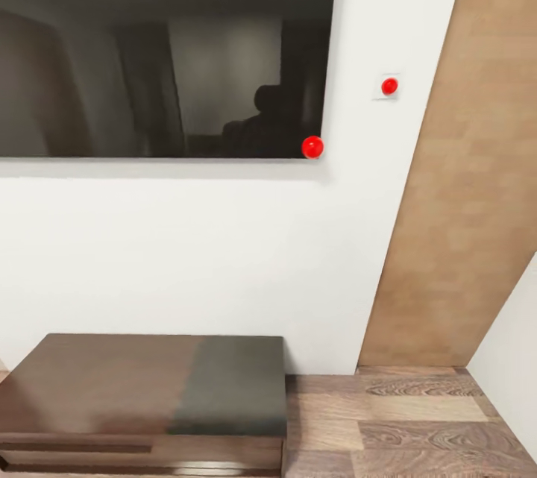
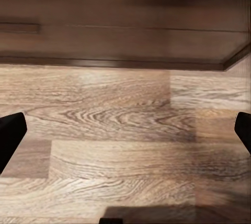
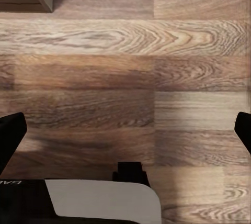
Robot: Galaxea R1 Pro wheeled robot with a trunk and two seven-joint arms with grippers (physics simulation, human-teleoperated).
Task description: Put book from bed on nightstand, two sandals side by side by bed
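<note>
The book, the bed, the nightstand and the sandals are out of view. In the left wrist view my left gripper (image 2: 125,134) is open over bare wood-plank floor (image 2: 120,119), its dark fingertips (image 2: 10,135) far apart at the picture's edges, nothing between them. My right gripper (image 3: 125,135) is also open and empty above the floor (image 3: 136,72), with one black fingertip (image 3: 9,132) on each side.
A low dark brown cabinet (image 1: 142,388) with a glossy top stands against a white wall (image 1: 224,254), under a large black wall screen (image 1: 149,53). Its drawer front (image 2: 125,35) is close ahead of the left gripper. A wood-clad panel (image 1: 462,187) rises at right; plank floor (image 1: 418,426) lies beside the cabinet.
</note>
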